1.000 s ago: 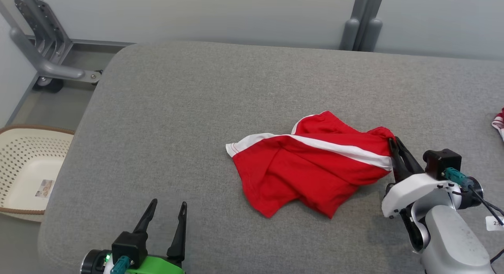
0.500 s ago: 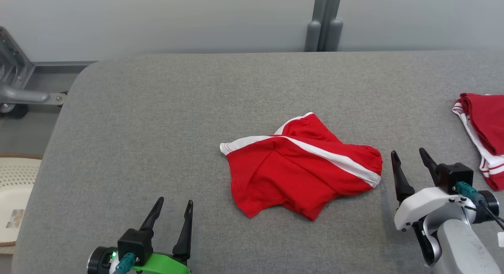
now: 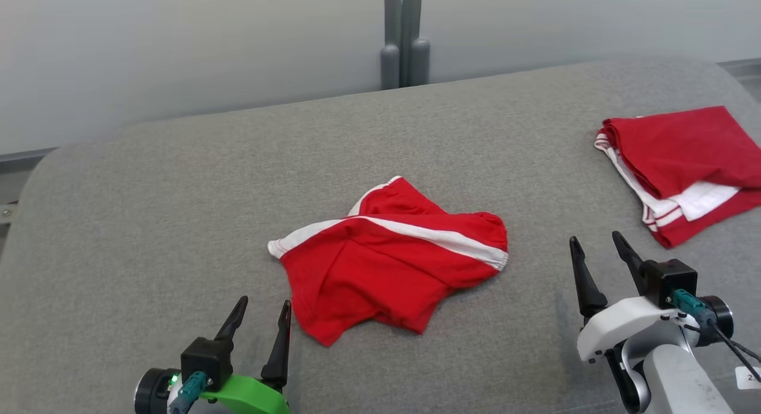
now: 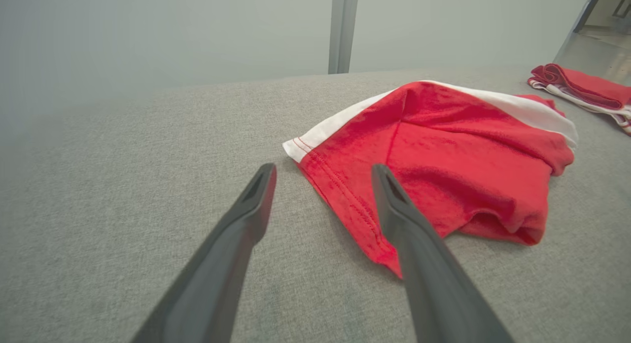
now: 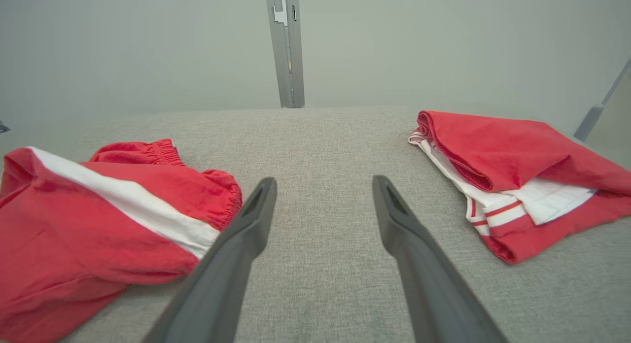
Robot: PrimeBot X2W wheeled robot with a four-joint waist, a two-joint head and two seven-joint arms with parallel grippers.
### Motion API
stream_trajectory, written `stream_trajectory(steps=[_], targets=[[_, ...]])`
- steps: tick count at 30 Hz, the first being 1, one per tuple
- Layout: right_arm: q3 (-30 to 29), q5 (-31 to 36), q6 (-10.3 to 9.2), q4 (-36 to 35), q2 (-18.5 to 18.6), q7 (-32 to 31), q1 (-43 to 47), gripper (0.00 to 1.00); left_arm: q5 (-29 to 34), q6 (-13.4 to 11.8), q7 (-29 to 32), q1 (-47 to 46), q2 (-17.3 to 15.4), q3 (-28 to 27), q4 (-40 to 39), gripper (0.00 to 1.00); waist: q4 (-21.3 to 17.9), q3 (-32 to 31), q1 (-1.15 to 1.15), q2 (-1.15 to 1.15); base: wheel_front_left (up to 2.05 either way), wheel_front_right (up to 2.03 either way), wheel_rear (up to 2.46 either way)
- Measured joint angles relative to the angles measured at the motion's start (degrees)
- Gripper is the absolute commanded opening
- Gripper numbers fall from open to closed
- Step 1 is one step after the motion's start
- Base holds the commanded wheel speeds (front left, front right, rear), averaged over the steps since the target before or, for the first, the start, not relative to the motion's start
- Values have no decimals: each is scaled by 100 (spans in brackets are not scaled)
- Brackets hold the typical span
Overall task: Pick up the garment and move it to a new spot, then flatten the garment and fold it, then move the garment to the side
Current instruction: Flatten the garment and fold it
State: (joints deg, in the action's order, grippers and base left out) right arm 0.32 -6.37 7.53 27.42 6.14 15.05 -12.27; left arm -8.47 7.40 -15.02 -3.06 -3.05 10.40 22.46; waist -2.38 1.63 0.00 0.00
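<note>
Both pincers stand spread, nothing held. The left gripper sits just beside the hem corner of the red shorts. The right gripper is near the elastic waistband end, apart from it. The shorts lie crumpled mid-way on the grey padded table, between the two, long axis left-right. Left arm looks nearer. A folded red garment lies far right, well apart.

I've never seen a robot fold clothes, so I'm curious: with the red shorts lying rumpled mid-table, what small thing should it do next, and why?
Probably ease the left gripper forward to pinch the red shorts at the hem nearest it. They lie bunched on the grey table; that gripper and the right gripper stand open, clear of the cloth, so flattening needs a grip first.
</note>
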Motion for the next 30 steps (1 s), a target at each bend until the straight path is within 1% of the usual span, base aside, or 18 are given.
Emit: stream_trajectory(steps=[4,7,10,17,22,23,24,25,26,30], targets=[[81,-12,0,-126,-11,0,0,100,0,0,-1,-124,1,-16,225,100,-311,44,0,0,0,0,0],[127,-32,0,-170,-36,0,-1,100,1,0,-1,-298,-19,112,489,100,-524,105,0,0,0,0,0],[148,-40,0,-154,-47,0,-3,100,1,1,0,-506,-115,211,745,100,-714,192,0,0,0,0,0],[158,-52,0,-182,-98,0,-64,100,-1,-47,-1,-764,-213,-136,1414,100,-1096,417,0,0,0,0,0],[112,-60,0,-215,-88,0,-76,100,94,-67,0,-816,-216,-199,1522,100,-1246,548,0,0,0,0,0],[99,-62,-1,-221,-85,0,-77,100,105,-66,0,-828,-218,-203,1521,82,-1270,576,0,0,0,0,0],[87,-60,0,-223,-83,0,-77,100,111,-60,0,-831,-215,-200,1518,42,-1290,601,0,0,0,0,0],[75,-60,0,-223,-83,0,-76,100,137,-57,0,-830,-210,-189,1500,19,-1303,618,0,0,0,0,0],[60,-59,0,-224,-87,0,-76,100,160,-51,0,-828,-201,-177,1475,1,-1305,623,0,0,0,0,0],[45,-68,0,-224,-127,0,-63,100,242,-27,0,-660,-209,-129,1271,0,-1209,572,0,0,0,0,0]])
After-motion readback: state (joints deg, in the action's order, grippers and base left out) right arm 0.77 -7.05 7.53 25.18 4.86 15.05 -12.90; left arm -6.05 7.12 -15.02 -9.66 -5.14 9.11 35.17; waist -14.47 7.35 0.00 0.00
